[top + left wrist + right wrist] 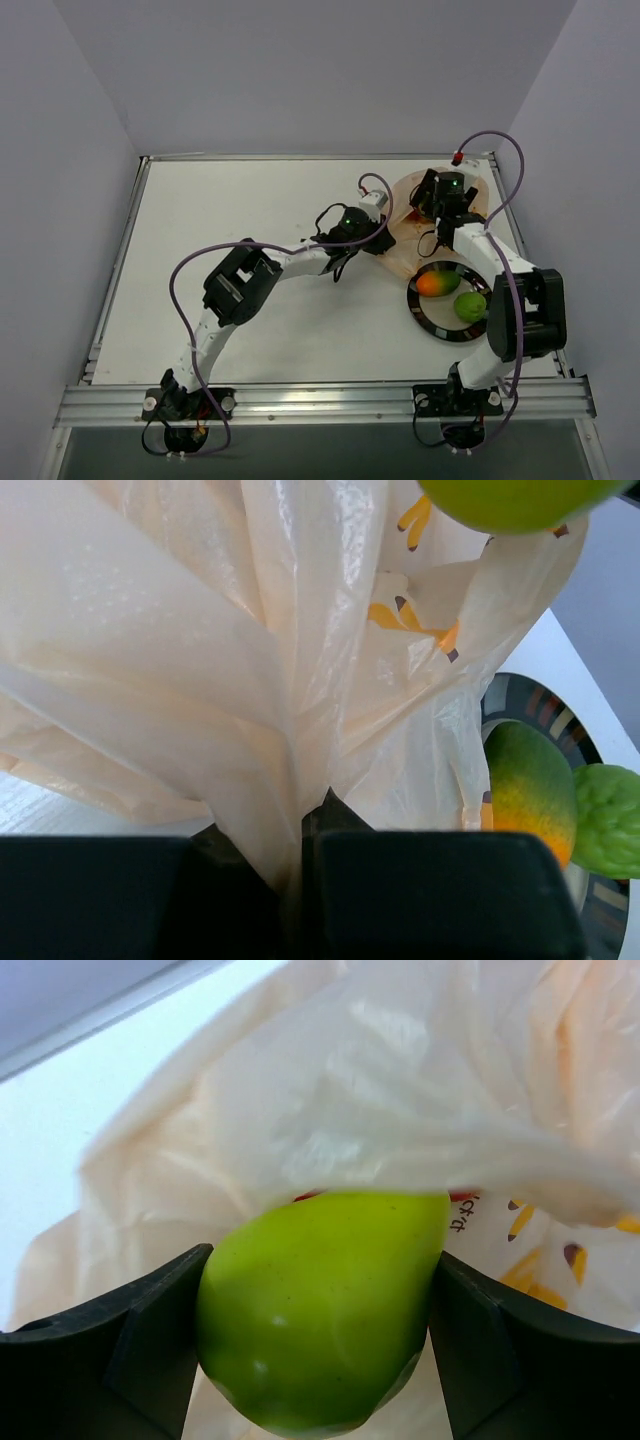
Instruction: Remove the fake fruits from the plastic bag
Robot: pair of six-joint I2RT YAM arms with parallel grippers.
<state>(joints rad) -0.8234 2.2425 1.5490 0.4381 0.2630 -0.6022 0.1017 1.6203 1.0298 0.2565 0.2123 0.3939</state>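
The pale peach plastic bag (pixel 402 232) lies at the back right of the table. My left gripper (pixel 376 214) is shut on a pinched fold of the bag (pixel 200 680). My right gripper (pixel 440 214) is over the bag's mouth, shut on a smooth green fruit (pixel 320 1310), with the bag's edge (pixel 400 1130) draped just above it. That fruit also shows at the top of the left wrist view (pixel 510 502). An orange-green mango (pixel 434 284) and a bumpy green fruit (pixel 470 306) lie on the black-rimmed plate (pixel 424 318); both show in the left wrist view, mango (pixel 530 785) and green fruit (pixel 608 820). A red piece peeks behind the held fruit.
The black-rimmed plate sits just in front of the bag, beside my right arm's elbow (pixel 525 315). The table's raised rim (pixel 300 157) runs along the back, with grey walls close on both sides. Purple cables loop above both arms.
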